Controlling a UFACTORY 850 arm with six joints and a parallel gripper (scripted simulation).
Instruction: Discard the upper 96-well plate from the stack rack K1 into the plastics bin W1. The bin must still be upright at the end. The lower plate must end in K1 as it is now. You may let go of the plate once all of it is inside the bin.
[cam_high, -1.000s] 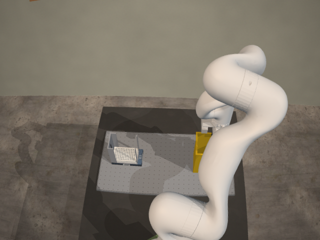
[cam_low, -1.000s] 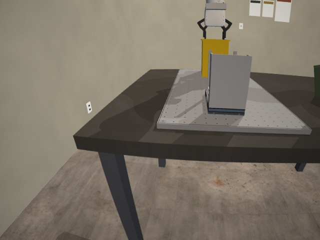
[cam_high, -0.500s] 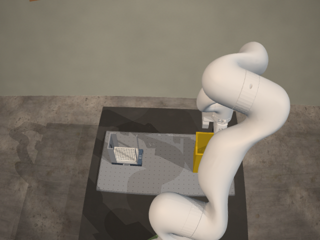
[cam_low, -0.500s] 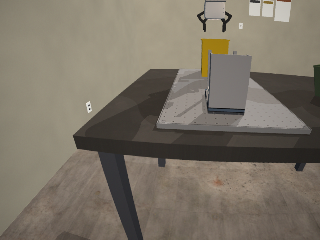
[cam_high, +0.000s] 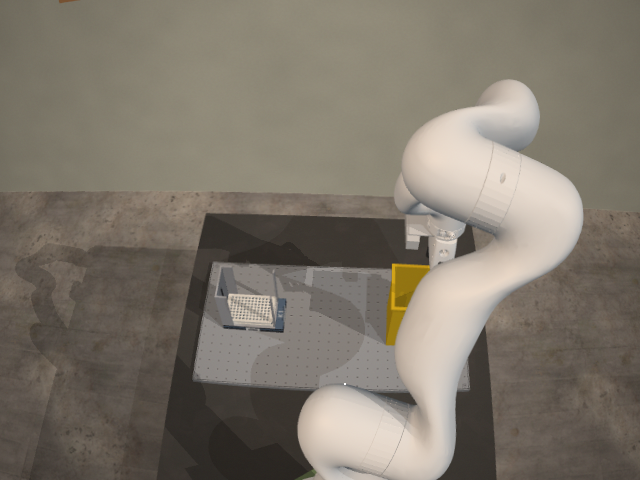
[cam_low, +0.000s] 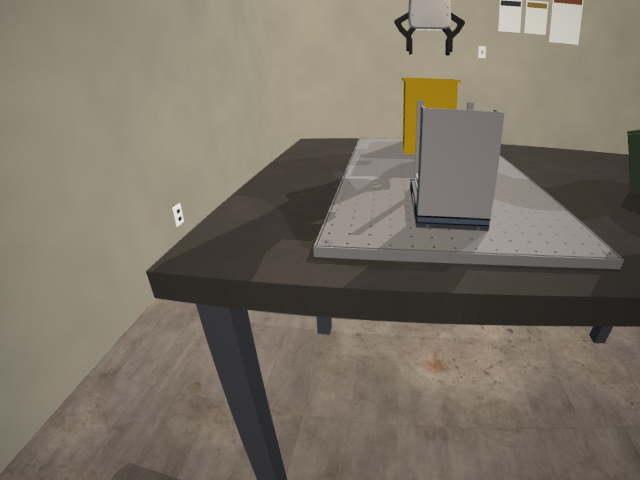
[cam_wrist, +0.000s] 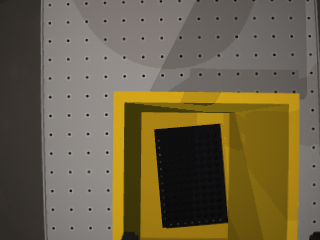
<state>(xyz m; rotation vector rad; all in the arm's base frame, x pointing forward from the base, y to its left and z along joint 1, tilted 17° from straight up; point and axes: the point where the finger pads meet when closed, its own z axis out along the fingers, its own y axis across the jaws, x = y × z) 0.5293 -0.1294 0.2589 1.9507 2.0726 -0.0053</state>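
Note:
The yellow plastics bin W1 (cam_high: 405, 299) stands upright at the right end of the grey perforated plate; it also shows in the exterior view (cam_low: 430, 111) and from above in the wrist view (cam_wrist: 205, 165). A black 96-well plate (cam_wrist: 191, 175) lies at the bottom inside the bin, a little skewed. My gripper (cam_low: 429, 43) is open and empty, well above the bin's rim. The stack rack K1 (cam_high: 248, 304) stands at the left end of the plate and holds one white 96-well plate (cam_high: 250, 310). In the exterior view the rack (cam_low: 457, 165) shows mainly its grey back wall.
The arm's white body (cam_high: 465, 248) hides the bin's right side in the top view. A dark green object (cam_low: 633, 160) stands at the table's right edge. The grey perforated plate (cam_high: 320, 330) lies on a dark table.

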